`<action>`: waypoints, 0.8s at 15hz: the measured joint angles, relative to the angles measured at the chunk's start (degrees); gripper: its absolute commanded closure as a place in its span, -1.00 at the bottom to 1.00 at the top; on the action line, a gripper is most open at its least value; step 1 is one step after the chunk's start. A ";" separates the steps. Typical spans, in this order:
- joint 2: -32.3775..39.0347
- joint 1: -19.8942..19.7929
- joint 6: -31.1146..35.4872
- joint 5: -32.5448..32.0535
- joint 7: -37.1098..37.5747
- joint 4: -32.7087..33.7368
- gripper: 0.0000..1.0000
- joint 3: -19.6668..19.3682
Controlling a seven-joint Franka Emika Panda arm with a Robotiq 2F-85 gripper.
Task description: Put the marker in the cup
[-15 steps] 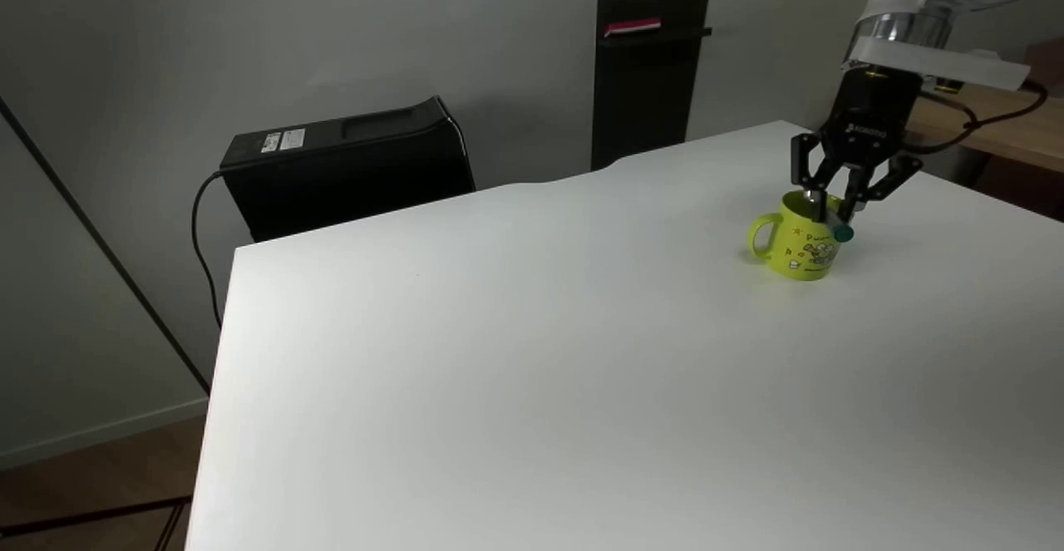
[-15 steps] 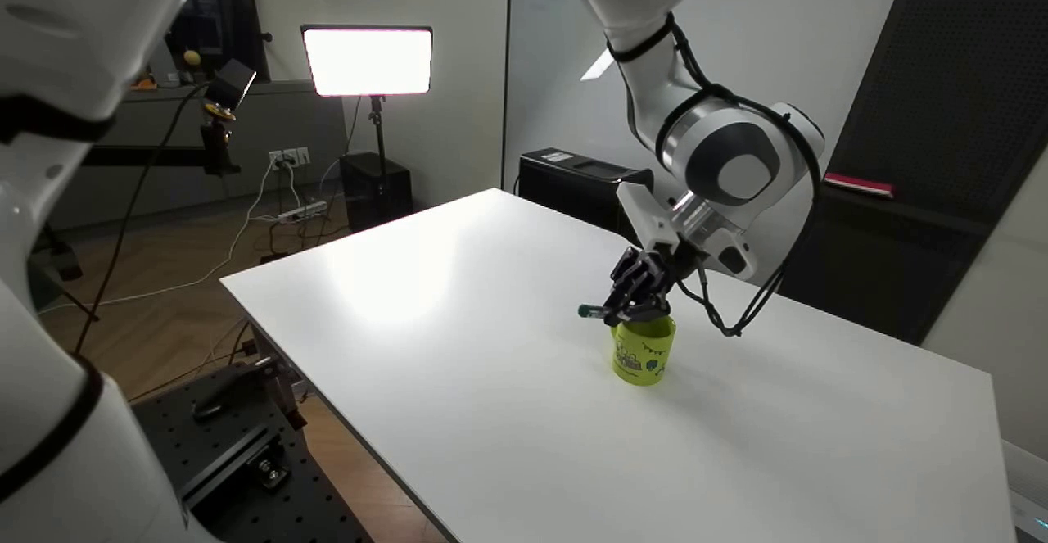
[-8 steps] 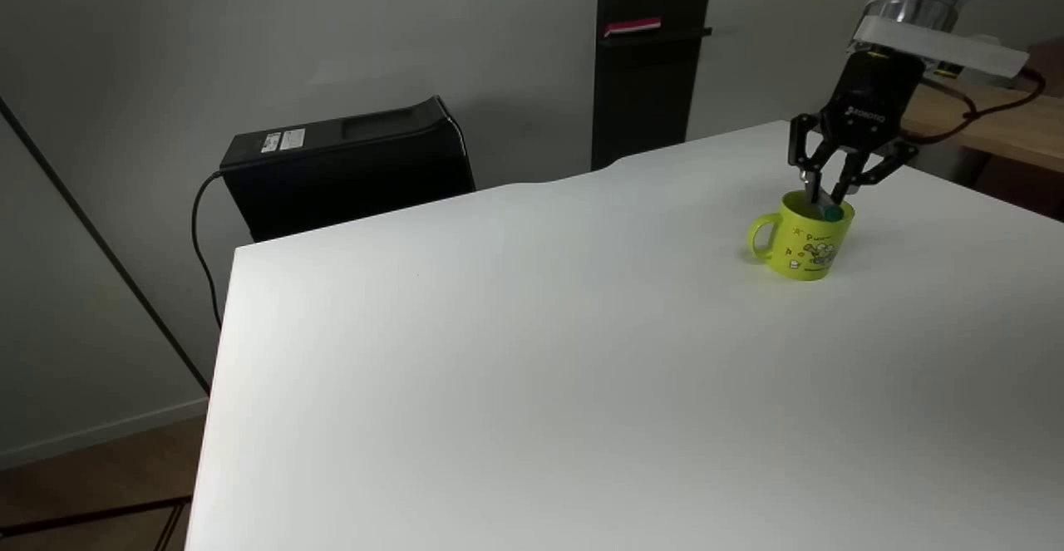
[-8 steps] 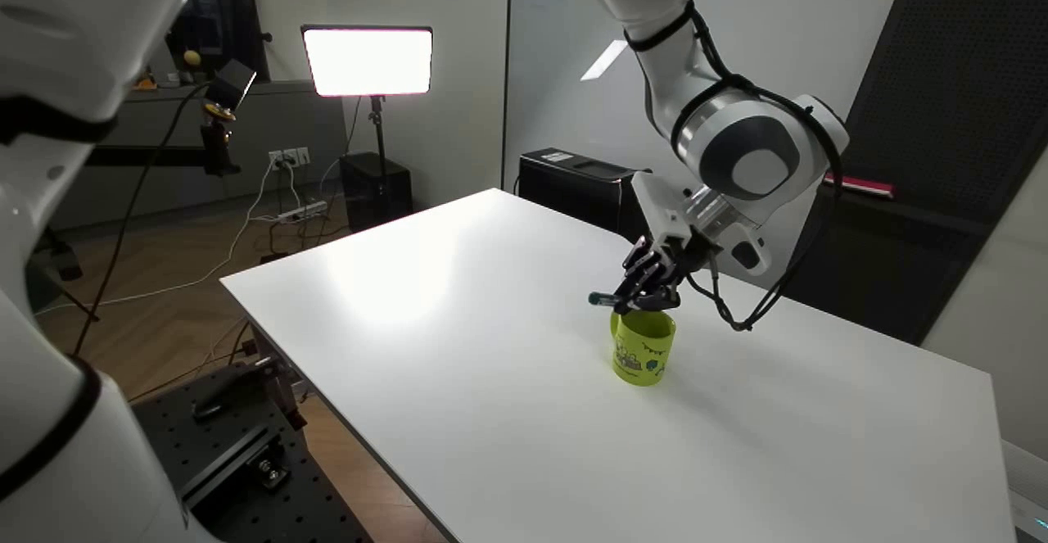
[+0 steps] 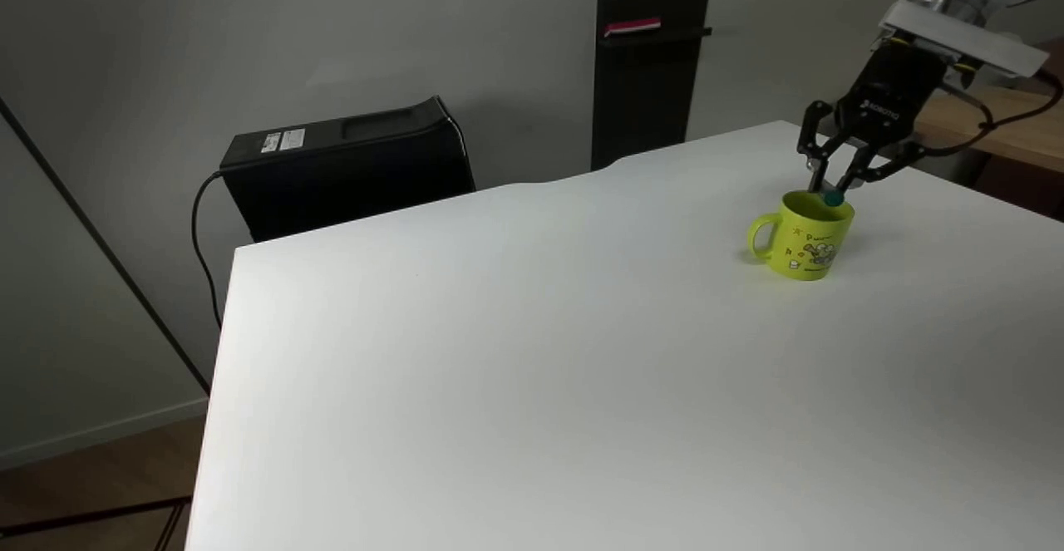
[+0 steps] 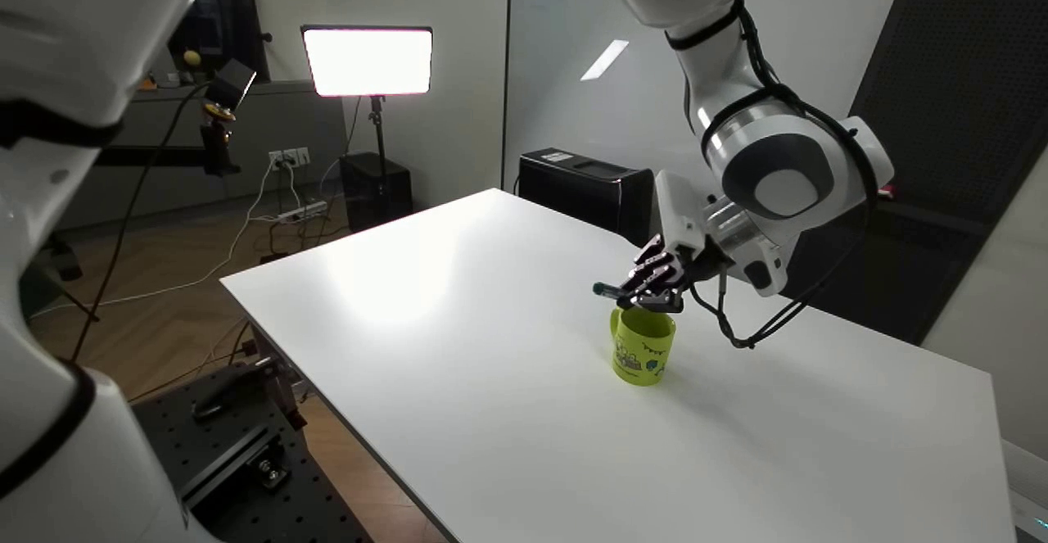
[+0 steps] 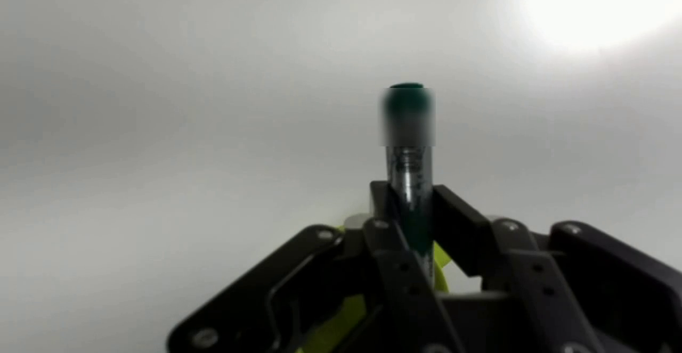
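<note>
I hold the marker (image 7: 408, 166) pinched in my pincer (image 7: 411, 204), above the upright cup (image 6: 641, 353). The marker's green end protrudes beyond the pincer. The desk (image 5: 499, 368) supports the cup.

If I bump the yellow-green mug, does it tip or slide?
The mug stands upright, nearly as wide as tall, so a light bump would probably slide rather than tip it. The tabletop looks glossy, so skidding seems likely. Its side handle might make it swivel if caught.
</note>
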 measured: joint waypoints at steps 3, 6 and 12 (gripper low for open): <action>0.95 -0.40 -1.25 2.84 -0.06 0.60 0.88 0.00; 2.49 -0.46 -2.07 5.50 -0.07 1.13 0.88 0.00; 5.52 -0.88 -2.79 8.52 -0.07 2.81 0.88 -0.24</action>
